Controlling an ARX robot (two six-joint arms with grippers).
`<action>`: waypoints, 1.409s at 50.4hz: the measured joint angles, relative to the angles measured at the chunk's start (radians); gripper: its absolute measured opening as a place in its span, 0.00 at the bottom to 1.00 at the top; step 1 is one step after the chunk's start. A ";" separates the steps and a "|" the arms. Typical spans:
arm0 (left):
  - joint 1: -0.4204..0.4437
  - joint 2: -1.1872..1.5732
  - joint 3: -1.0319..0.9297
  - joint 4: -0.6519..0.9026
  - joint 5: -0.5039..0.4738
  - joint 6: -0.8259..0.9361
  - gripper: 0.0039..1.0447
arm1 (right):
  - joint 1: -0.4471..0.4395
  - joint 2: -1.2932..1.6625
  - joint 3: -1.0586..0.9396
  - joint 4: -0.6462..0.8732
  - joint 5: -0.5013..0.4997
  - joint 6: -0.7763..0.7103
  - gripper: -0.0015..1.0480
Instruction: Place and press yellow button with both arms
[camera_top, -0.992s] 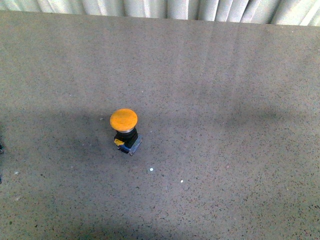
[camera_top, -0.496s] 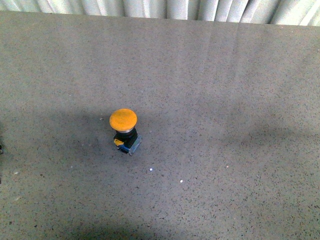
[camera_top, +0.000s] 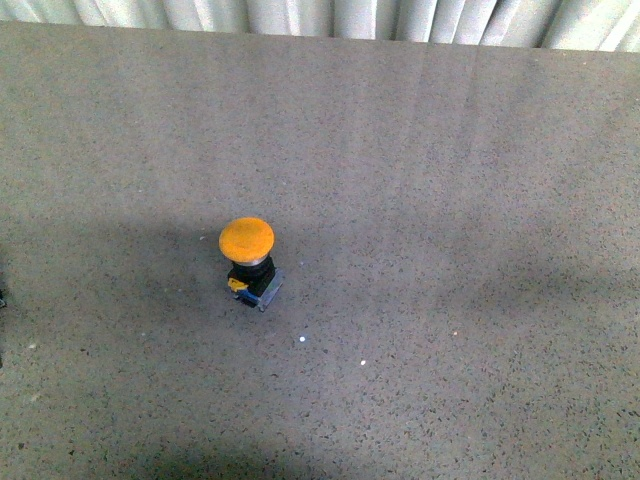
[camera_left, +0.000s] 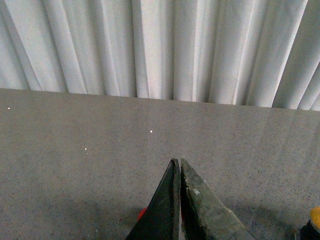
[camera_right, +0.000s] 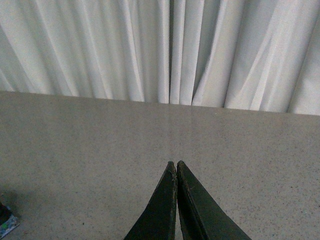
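Left pincer (camera_left: 178, 167) pressed together, holding nothing. Right pincer (camera_right: 176, 167) pressed together too, above the grey bench (camera_top: 450, 200). Yellow button (camera_top: 248, 240) standing upright on the bench, left of the middle: round orange-yellow top, black neck, blue-grey square foot. Only a sliver of it in the left wrist view; neither pincer in the front view.

One yellow button (camera_top: 247, 240); one table (camera_top: 450, 200); one curtain (camera_left: 160, 45).
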 joint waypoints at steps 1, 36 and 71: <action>0.000 0.000 0.000 0.000 0.000 0.000 0.01 | 0.000 -0.009 0.000 -0.009 0.000 0.000 0.01; 0.000 0.000 0.000 0.000 0.000 0.000 0.01 | 0.000 -0.381 0.000 -0.388 0.000 0.000 0.01; 0.000 0.000 0.000 0.000 0.000 -0.001 0.74 | 0.000 -0.389 0.000 -0.392 0.000 -0.002 0.72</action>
